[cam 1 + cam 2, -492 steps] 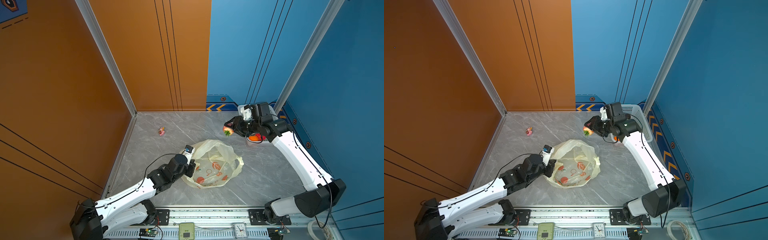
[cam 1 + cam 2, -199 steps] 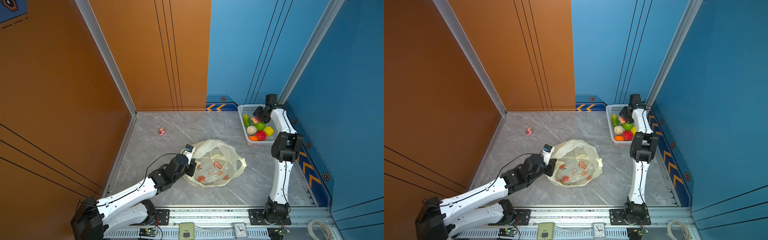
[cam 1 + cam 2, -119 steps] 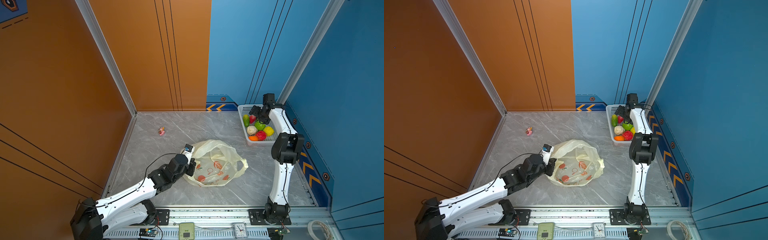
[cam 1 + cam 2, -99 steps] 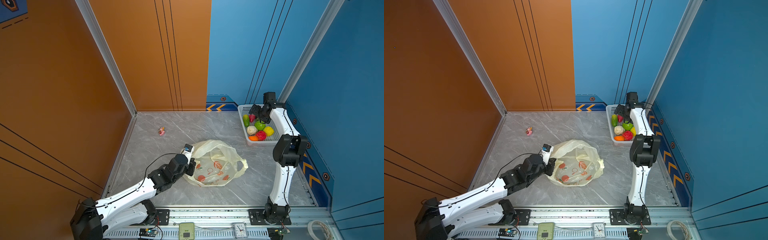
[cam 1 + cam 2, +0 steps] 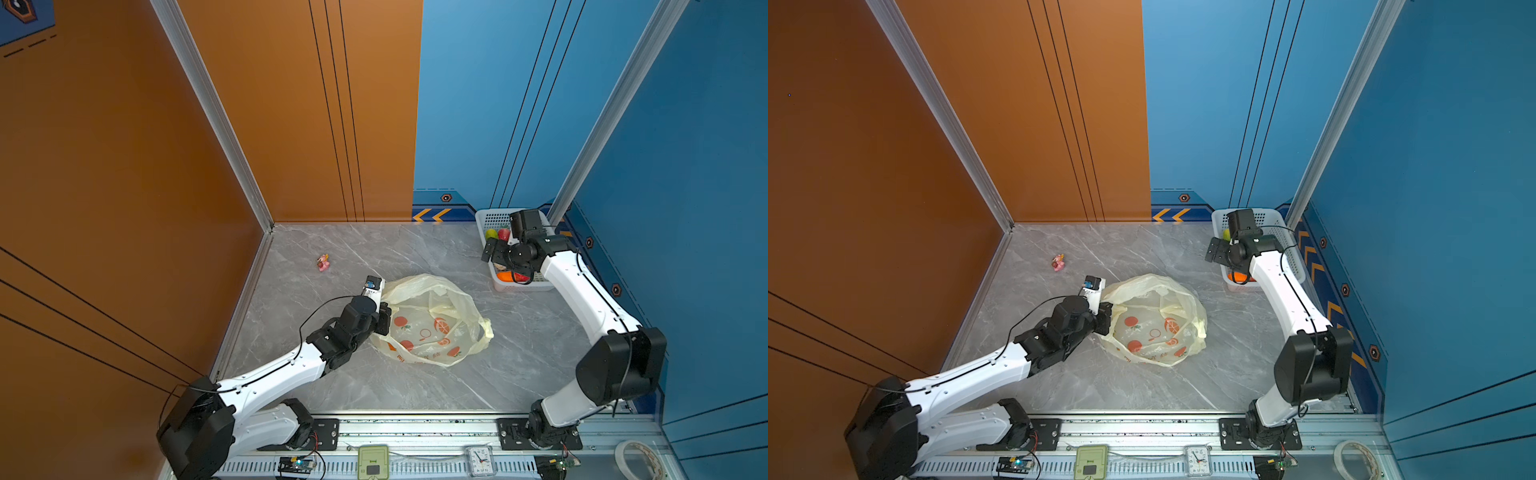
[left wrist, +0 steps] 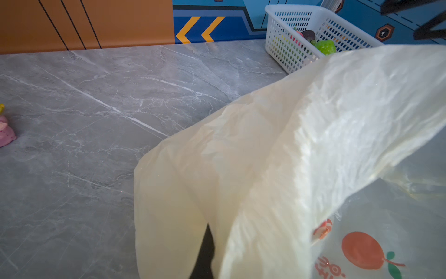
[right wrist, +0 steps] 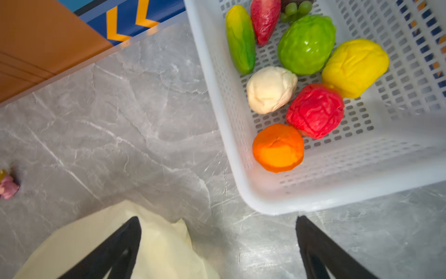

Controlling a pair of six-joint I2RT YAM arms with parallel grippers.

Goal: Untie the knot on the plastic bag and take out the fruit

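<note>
**Top views.** In both top views the thin, translucent pale-yellow plastic bag with orange fruit prints (image 5: 432, 328) (image 5: 1154, 328) lies slumped in the middle of the grey marble-patterned tabletop (image 5: 374, 249). My left end effector (image 5: 384, 320) (image 5: 1106, 318) is clamped on the film at the bag's rim and holds the mouth raised. My right end effector (image 5: 492, 251) hangs beside the white perforated plastic basket (image 5: 484, 216), well apart from the bag. Only printed fruit shows through the film, so I judge the bag empty.

**Left wrist view.** The film creases and drapes over my dark finger (image 6: 205, 251). I judge it very light, limp and slippery. Pinch a gathered rim or a handle strip, never a flat panel. Expect the bag to slide on the tabletop rather than resist.

**Right wrist view.** My right jaws stand wide with nothing between them. The small toy fruit (image 7: 316, 111), in green, yellow, red, orange and cream-white, rests inside the basket. The pieces look light, firm and bumpy. The rounder ones may roll, so grip across the middle.
</note>
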